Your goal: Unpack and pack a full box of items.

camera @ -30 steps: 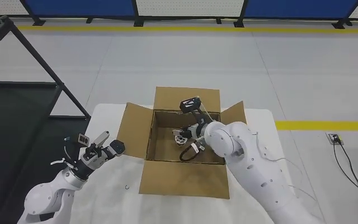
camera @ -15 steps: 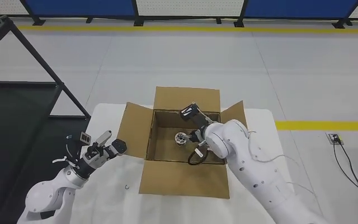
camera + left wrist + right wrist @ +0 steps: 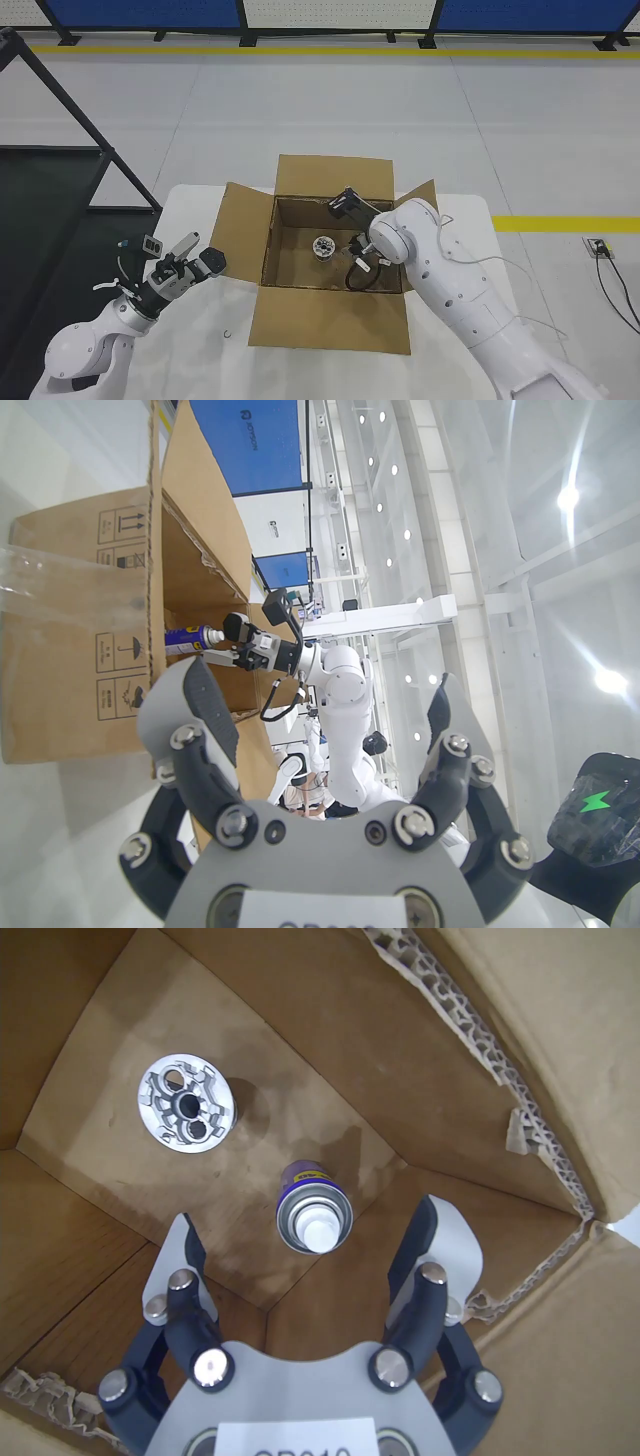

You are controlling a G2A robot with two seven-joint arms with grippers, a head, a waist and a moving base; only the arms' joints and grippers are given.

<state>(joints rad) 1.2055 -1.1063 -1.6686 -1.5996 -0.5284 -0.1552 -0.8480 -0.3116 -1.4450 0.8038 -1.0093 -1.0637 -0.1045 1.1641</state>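
An open cardboard box [image 3: 334, 176] stands mid-table with its flaps spread. On its floor lie a silver metal wheel [image 3: 186, 1103] [image 3: 323, 246] and, upright, a purple spray can [image 3: 314, 1215] with a white nozzle. My right gripper [image 3: 307, 1223] [image 3: 357, 243] hangs open directly above the can, a finger on either side and not touching it. The left wrist view looks at the box from outside and shows the can's top [image 3: 192, 639] just below the right gripper [image 3: 225, 645]. My left gripper [image 3: 320, 680] [image 3: 200, 250] is open and holds nothing, left of the box above the table.
The white table [image 3: 200, 330] has bare surface left of and in front of the box; a tiny ring [image 3: 228, 334] lies there. A dark metal rack [image 3: 60, 150] stands beyond the table's left edge. The box walls closely surround my right gripper.
My right gripper has moved from beside the metal wheel toward the right side of the box. The left arm has hardly shifted.
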